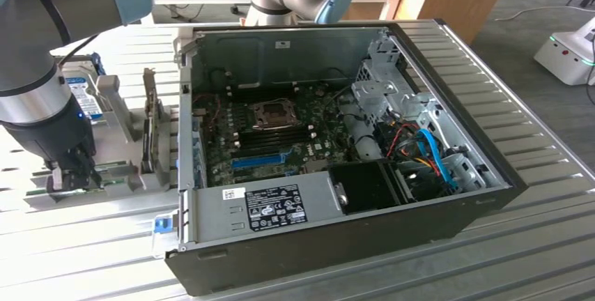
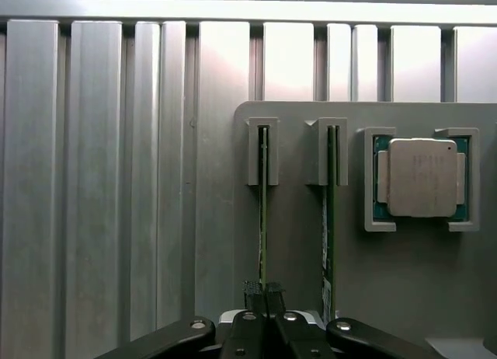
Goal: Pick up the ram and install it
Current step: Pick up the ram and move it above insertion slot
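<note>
Snugly, gripper point(image 2: 262, 291) pinches ram point(image 2: 263, 211) (twin point(image 2: 329, 219), CPU point(image 2: 422, 178) alongside).

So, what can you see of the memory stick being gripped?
The memory stick is a thin green board, seen edge-on. It stands on its long edge in a grey holder, its far end in a slotted bracket. The end effector is shut on its near end. A second stick stands parallel beside it, apart.

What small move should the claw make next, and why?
Probably a slow, straight lift out of the slot. The claw looks shut on the upper edge of one ram, which stands on edge in the grey holder. The second ram stands close beside it, so a pull in line with the slot should keep the held stick from twisting or scraping.
</note>
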{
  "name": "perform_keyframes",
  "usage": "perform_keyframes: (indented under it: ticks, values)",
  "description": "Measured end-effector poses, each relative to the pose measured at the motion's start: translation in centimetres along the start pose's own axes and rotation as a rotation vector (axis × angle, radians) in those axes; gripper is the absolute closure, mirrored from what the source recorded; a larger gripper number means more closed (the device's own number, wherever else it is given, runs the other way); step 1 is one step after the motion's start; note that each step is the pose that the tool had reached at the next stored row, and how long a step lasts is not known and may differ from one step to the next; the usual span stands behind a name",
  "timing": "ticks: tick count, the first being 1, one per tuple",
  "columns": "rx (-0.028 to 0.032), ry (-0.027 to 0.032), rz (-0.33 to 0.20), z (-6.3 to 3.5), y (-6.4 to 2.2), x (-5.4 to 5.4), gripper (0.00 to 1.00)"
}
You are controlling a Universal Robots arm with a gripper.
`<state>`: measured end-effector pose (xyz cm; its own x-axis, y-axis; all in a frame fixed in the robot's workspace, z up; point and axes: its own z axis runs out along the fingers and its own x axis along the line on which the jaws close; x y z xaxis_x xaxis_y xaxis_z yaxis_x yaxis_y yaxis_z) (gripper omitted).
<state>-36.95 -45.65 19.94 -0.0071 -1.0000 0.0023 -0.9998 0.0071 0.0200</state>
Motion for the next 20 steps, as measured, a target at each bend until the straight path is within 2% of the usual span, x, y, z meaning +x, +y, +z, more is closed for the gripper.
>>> perform_keyframes:
  ticks: [11, 20]
  values:
    - [0.0, 0.0002, -0.011, -0.04, -0.01, -0.01, 0.88]
    - [-0.0001, 0.0002, -0.011, -0.92, 0.02, 0.0, 0.88]
